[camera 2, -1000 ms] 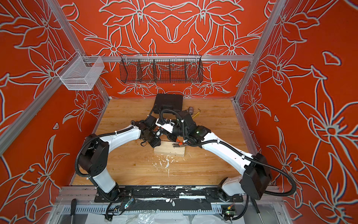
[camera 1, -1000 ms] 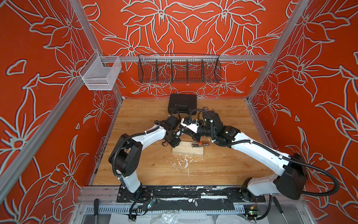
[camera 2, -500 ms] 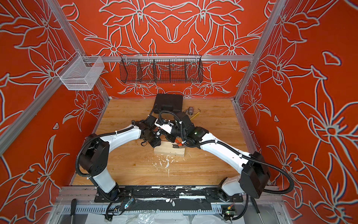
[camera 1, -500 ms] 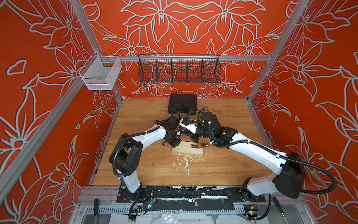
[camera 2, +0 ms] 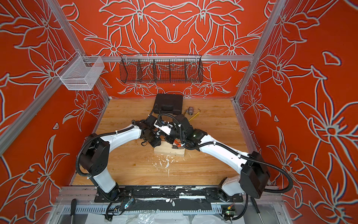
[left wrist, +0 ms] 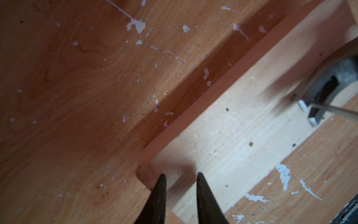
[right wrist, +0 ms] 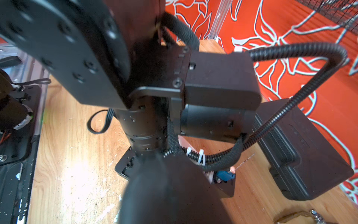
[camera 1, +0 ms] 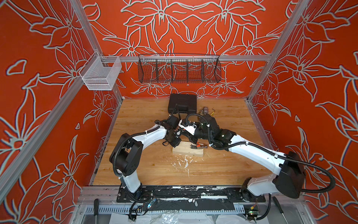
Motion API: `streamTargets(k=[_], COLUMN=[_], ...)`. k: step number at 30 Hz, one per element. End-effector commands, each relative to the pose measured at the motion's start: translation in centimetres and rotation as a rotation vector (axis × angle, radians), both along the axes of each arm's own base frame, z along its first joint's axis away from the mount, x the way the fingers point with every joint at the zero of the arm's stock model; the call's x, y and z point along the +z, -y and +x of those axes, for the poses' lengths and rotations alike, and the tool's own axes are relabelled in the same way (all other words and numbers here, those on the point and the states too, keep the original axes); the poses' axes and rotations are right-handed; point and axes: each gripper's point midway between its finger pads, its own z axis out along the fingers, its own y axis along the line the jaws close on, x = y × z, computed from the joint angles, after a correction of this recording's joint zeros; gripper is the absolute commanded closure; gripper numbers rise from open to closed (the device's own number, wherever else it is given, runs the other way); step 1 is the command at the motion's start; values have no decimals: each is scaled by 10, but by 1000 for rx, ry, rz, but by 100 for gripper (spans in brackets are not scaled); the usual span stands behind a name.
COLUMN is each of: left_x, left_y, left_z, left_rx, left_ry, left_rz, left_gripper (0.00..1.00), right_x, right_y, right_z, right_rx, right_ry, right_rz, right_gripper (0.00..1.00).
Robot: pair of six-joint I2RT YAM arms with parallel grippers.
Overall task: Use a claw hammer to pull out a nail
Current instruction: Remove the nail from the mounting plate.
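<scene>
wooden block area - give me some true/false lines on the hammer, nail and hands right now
1. The wooden block lies flat on the table between the two arms. True.
2. The left hand grips the claw hammer. False: it is open at the block's corner; the right hand holds the hammer.
3. The nail lies loose on the table. False: one end is in the block, beside the hammer's head.
4. The black case at the back is shut. True.
</scene>
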Motion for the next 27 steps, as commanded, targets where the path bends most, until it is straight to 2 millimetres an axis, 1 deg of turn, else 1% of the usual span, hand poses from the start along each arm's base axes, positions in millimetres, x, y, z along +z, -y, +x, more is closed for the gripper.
streamTargets(k=[1, 5, 8, 21, 27], left_x=[-37, -38, -38, -39, -39], left_y=[-13, -14, -13, -13, -13], left_z=[-25, -24, -25, -24, -23], left_rx=[-6, -3, -4, 2, 6], left_ry=[-128, -129, -131, -132, -131], left_rz=[93, 94, 96, 104, 110], left_gripper=[73, 73, 73, 73, 73], right_x=[31, 30, 33, 34, 36], right_y=[-1, 1, 3, -1, 0], right_z=[3, 4, 4, 3, 3], right_rx=[-27, -50, -65, -52, -61], right_ry=[82, 92, 104, 104, 113], right_rz=[76, 84, 117, 121, 133], right_gripper=[100, 100, 100, 100, 100])
